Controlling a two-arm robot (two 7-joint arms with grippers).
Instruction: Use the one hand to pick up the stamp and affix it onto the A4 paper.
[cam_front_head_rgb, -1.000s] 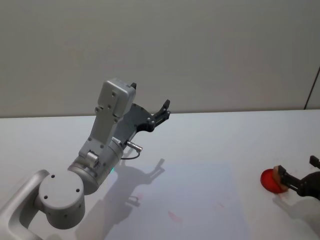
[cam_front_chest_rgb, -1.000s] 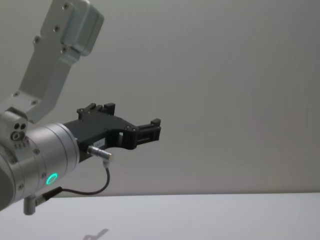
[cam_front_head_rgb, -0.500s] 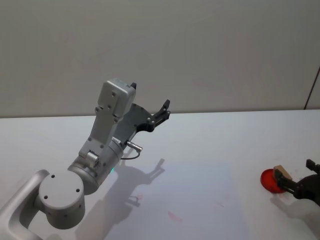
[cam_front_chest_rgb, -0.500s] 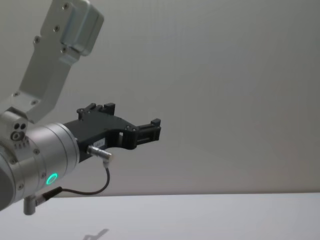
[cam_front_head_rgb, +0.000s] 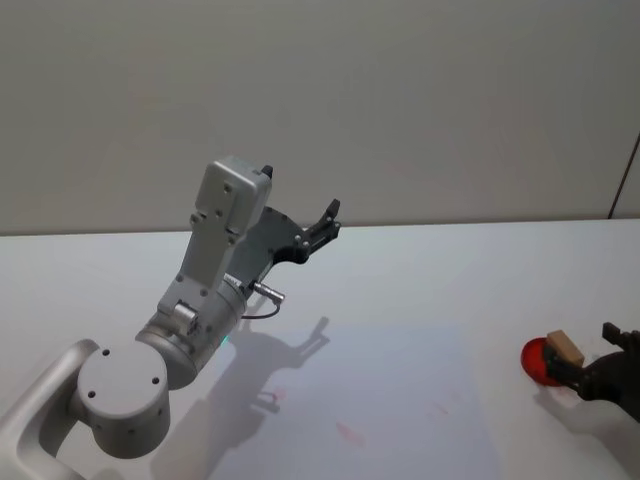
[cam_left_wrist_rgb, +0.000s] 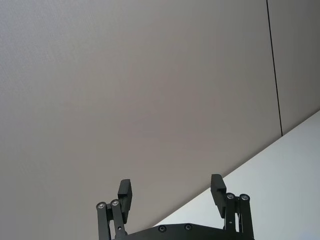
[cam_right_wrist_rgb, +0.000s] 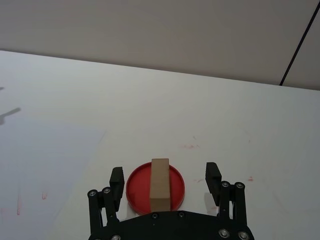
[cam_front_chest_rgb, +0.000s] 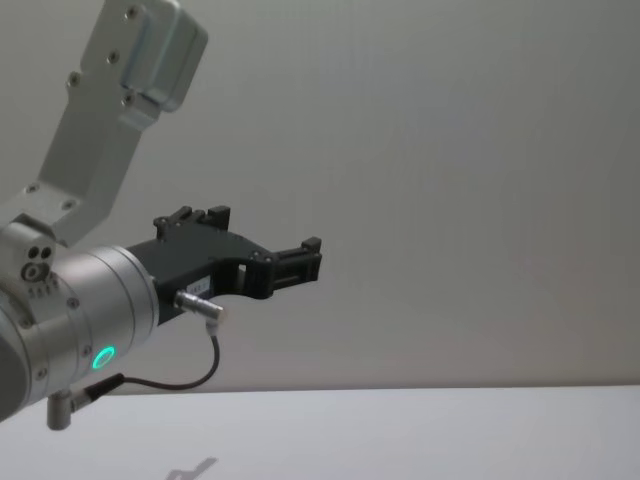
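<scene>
The stamp (cam_right_wrist_rgb: 160, 182), a small wooden block, stands on a round red pad (cam_right_wrist_rgb: 137, 192) at the table's right side; the stamp (cam_front_head_rgb: 564, 346) and the red pad (cam_front_head_rgb: 537, 362) also appear in the head view. My right gripper (cam_right_wrist_rgb: 164, 174) is open, with one finger on either side of the stamp and a gap to each. It comes in from the right edge, low over the table (cam_front_head_rgb: 583, 353). The A4 paper (cam_front_head_rgb: 390, 400) (cam_right_wrist_rgb: 45, 150) lies flat mid-table, faint against the white top, and is seen beside the pad. My left gripper (cam_left_wrist_rgb: 170, 185) is open, raised high above the table's left part (cam_front_head_rgb: 300, 190).
The left arm (cam_front_chest_rgb: 90, 300) fills the left foreground and casts a shadow (cam_front_head_rgb: 280, 350) on the paper's left part. Small red smudges (cam_front_head_rgb: 345, 432) mark the paper. The white table (cam_front_head_rgb: 450, 270) ends at a grey wall behind.
My right gripper has moved a little down, closer to the table, uncovering the wooden stamp on the red pad. The left arm has not moved.
</scene>
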